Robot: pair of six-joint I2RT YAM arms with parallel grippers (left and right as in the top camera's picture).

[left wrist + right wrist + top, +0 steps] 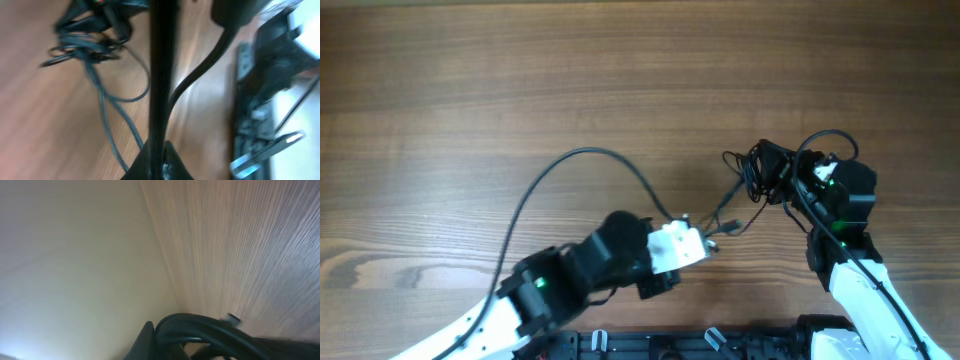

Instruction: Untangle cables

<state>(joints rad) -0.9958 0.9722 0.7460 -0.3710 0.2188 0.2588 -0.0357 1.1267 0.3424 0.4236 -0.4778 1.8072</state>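
Apparently the right gripper point(802, 178), jaws closed tight, is anchoring the knotted cables point(763, 168) right of centre in the overhead view, while the left gripper point(712, 238) is working at a strand point(728, 208) trailing toward lower centre; I cannot tell whether its jaws are gripping.

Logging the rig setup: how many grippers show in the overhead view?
2: the left gripper low centre, and the right gripper further right, at the bunched cables.

I get the table point(520, 80) straight down from overhead. Left wrist cam rides higher, facing the cables point(85, 45) overhead also shows; right wrist hugs the wood.
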